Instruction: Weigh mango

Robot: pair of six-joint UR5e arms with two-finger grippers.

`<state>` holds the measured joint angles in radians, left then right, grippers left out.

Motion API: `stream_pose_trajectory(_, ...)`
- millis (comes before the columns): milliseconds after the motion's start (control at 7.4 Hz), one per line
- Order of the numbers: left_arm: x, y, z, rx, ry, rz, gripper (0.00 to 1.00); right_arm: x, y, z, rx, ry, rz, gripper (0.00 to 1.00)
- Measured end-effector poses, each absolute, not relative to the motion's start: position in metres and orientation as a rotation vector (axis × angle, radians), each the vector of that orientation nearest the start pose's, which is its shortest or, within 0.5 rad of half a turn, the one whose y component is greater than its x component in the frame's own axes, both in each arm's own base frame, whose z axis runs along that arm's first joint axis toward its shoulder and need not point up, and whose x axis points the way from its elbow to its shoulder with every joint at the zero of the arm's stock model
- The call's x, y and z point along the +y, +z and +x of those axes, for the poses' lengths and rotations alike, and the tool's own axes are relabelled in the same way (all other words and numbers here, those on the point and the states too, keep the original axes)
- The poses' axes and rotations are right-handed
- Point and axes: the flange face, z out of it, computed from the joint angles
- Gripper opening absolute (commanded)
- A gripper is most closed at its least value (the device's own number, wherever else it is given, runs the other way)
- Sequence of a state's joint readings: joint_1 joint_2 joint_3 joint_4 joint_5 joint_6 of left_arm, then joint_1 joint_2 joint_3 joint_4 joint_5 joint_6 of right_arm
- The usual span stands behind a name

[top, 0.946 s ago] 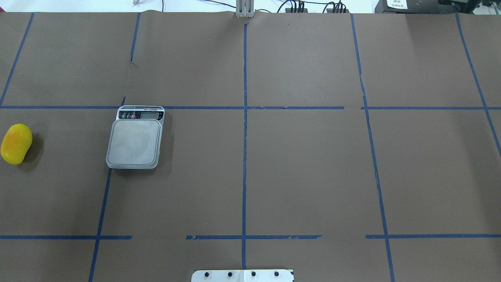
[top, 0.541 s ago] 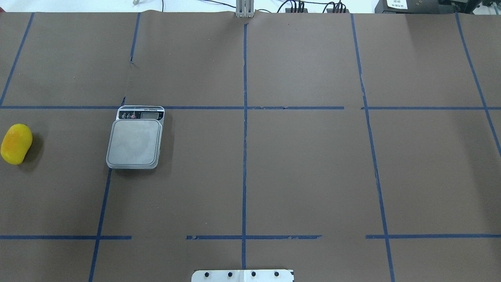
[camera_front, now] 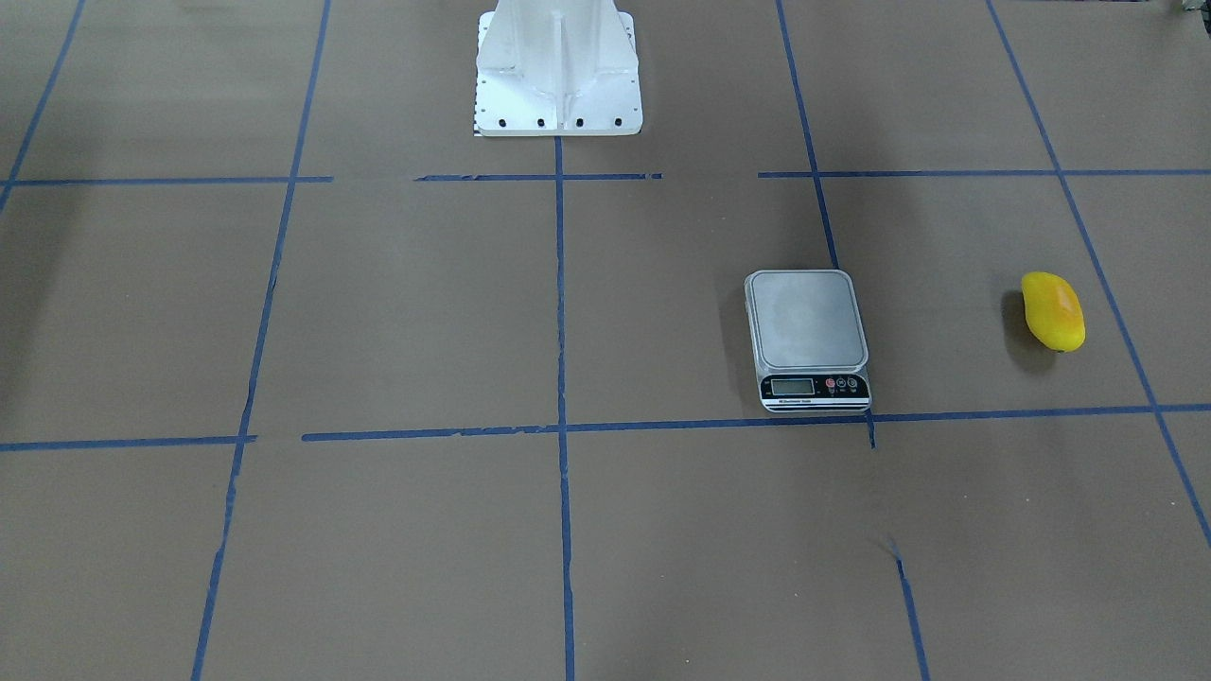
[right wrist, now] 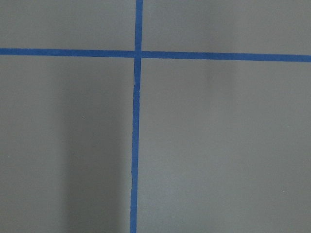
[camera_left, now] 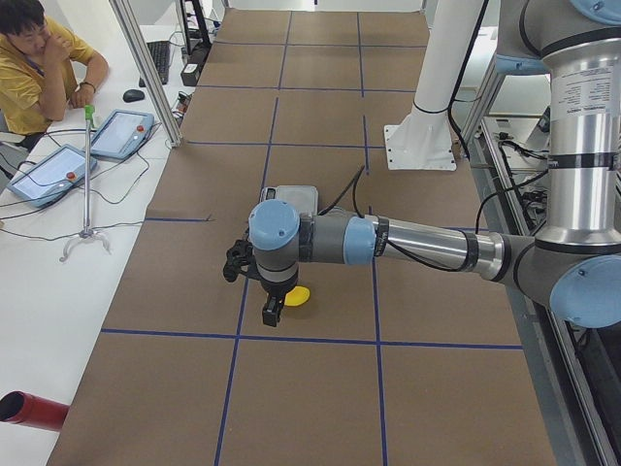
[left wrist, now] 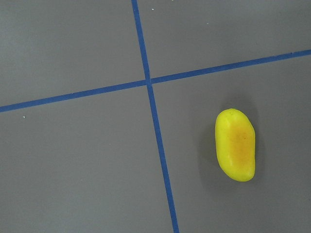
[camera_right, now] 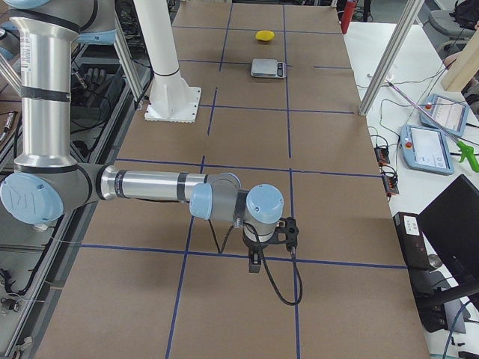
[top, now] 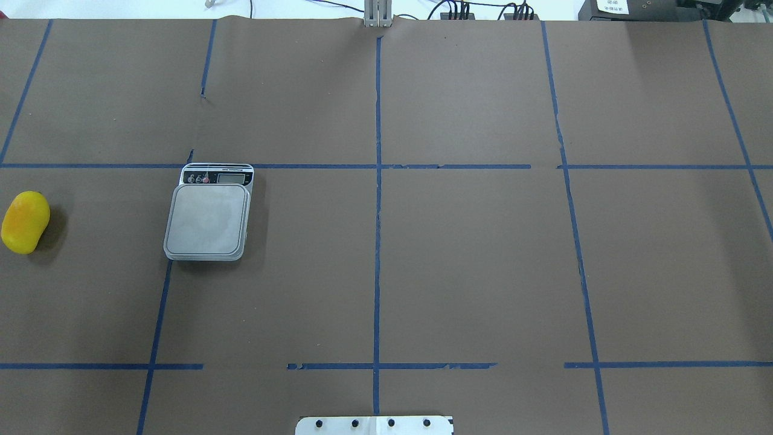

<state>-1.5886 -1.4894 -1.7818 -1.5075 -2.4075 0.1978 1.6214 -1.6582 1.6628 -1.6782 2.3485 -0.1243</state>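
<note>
The left gripper (camera_left: 271,315) hung point-down above a brown paper-covered table (top: 471,254) marked with blue tape lines (top: 377,241). It showed only from the side, so I could not tell whether its fingers were spread or pressed together. The mango (left wrist: 235,144), yellow with an orange blush, lay on the paper below the gripper and a little off to one side, untouched. A grey digital scale (top: 207,219) sat farther along the table from this gripper, apart from the mango, its platform bare. The right gripper (camera_right: 254,263) hung well away, towards the table's other end, over a crossing of tape lines. How its fingers stood could not be told either.
</note>
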Motion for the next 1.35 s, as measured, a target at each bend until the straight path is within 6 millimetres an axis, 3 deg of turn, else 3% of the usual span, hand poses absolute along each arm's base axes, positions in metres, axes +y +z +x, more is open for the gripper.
stream_pose_trajectory(135, -0.469, 0.605, -0.036, 0.85, 0.232, 0.165, 1.0, -0.443, 0.665, 0.086, -0.783, -0.03, -0.029, 1.0)
stream_pose_trajectory(405, -0.486, 0.619, 0.061, 0.898, 0.258, 0.181, 1.0, -0.443, 0.665, 0.086, -0.783, -0.03, -0.029, 1.0)
stream_pose_trajectory(676, -0.479, 0.622, 0.139, 0.864, 0.209, 0.139, 1.0, -0.443, 0.665, 0.086, -0.783, -0.03, -0.029, 1.0)
stream_pose_trajectory(946, -0.472, 0.626, 0.168, 0.82, 0.181, 0.122, 1.0, -0.443, 0.665, 0.086, -0.783, -0.03, -0.029, 1.0)
stream_pose_trajectory(1351, -0.468, 0.642, 0.17, 0.784, 0.165, 0.11, 1.0, -0.443, 0.665, 0.086, -0.783, -0.03, -0.029, 1.0)
